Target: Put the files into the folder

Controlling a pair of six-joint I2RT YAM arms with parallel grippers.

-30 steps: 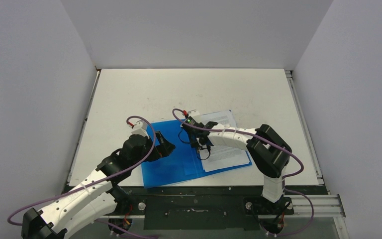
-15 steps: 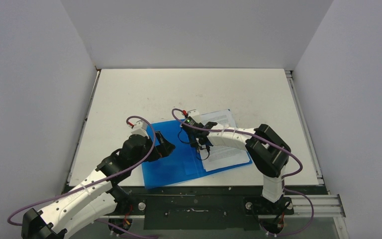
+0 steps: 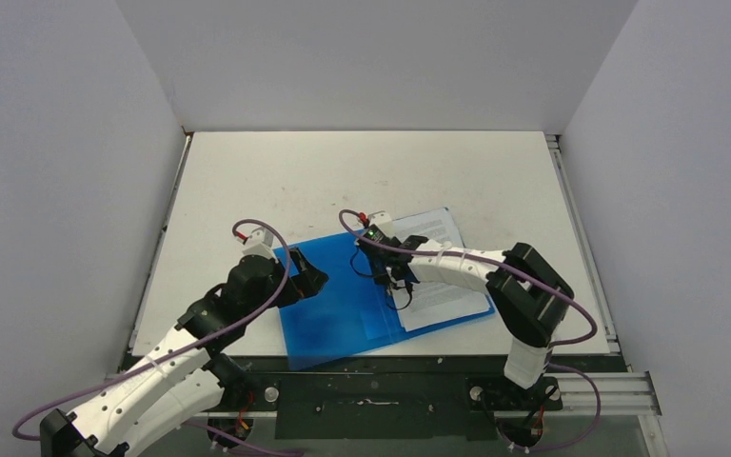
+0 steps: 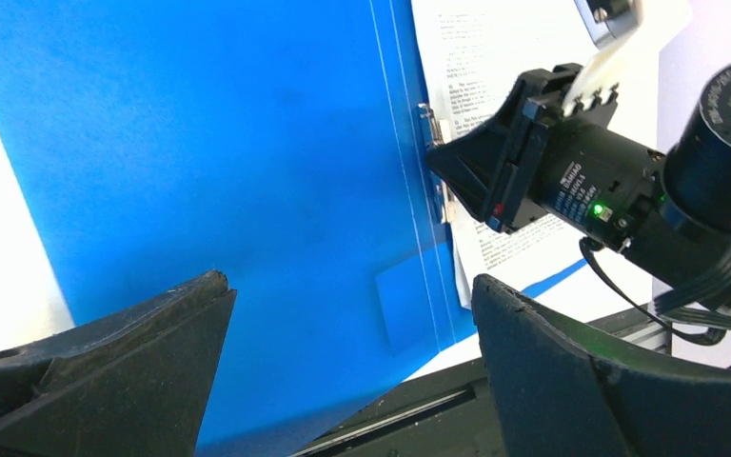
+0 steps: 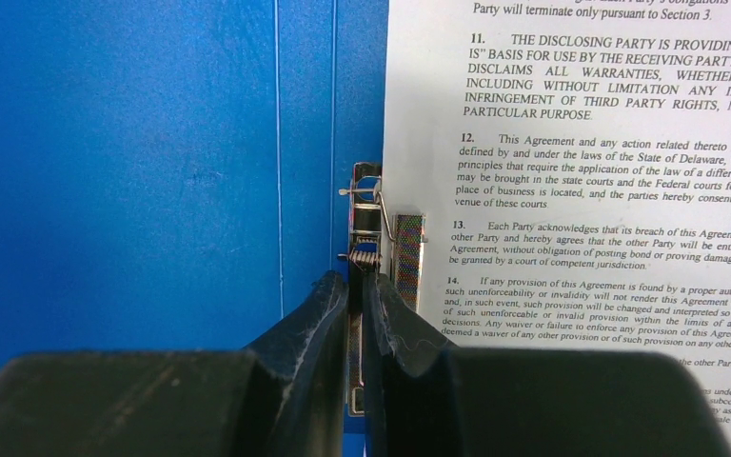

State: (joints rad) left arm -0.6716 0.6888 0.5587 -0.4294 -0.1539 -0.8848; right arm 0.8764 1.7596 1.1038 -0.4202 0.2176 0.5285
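Observation:
The blue folder (image 3: 333,309) lies open on the table, with the white printed files (image 3: 447,286) on its right half. My right gripper (image 3: 396,278) is down at the spine, shut on the folder's metal clip (image 5: 366,214), whose strip runs between the two fingers (image 5: 316,314). In the right wrist view the files (image 5: 581,190) lie just right of the clip, with the bare blue cover (image 5: 133,171) to its left. My left gripper (image 4: 347,278) hovers open above the folder's left cover (image 4: 200,143), holding nothing. It faces the right gripper (image 4: 443,167).
The folder's near edge lies close to the table's front edge, by the black rail (image 3: 381,367). White walls close off the left, back and right sides. The right arm's elbow (image 3: 533,295) stands just beyond the folder's right corner.
The right gripper has closed a little further on the clip. Folder and files have shifted slightly right and toward the front with it. The left gripper has drawn back a little to the left, still open.

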